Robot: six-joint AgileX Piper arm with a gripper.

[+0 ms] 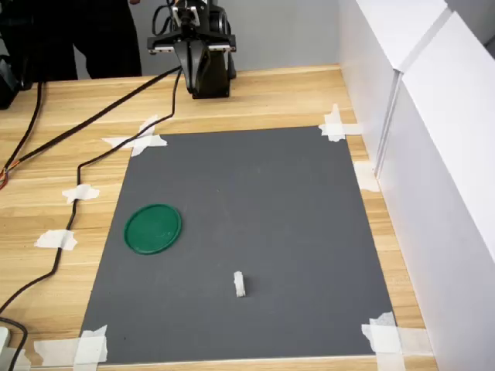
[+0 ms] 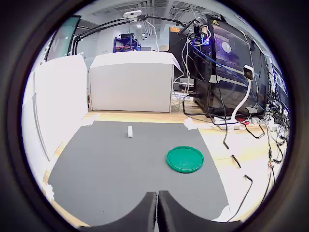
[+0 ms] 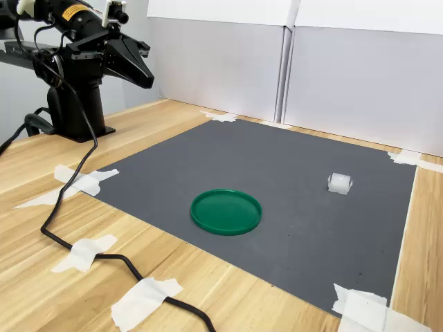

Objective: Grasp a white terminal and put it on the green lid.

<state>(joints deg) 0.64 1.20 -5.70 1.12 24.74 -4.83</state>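
The white terminal [image 1: 240,284] [image 2: 130,131] [image 3: 340,183] lies on the dark grey mat [image 1: 263,193], a small white block. The green lid [image 1: 153,229] [image 2: 185,159] [image 3: 225,211] rests flat on the same mat, apart from the terminal, toward the first exterior view's left. My gripper [image 1: 197,77] [image 2: 158,194] [image 3: 148,79] hangs above the wooden table beyond the mat's far edge, well away from both things. Its fingers [image 2: 147,208] are shut together with nothing between them.
White tape pieces [image 1: 140,139] [image 3: 84,181] hold the mat's corners. Black cables [image 1: 73,178] [image 3: 76,235] run over the wooden table beside the mat. White panels [image 1: 433,154] [image 3: 291,62] wall in one side. A person in dark clothing [image 1: 85,31] stands behind the arm's base [image 3: 73,104].
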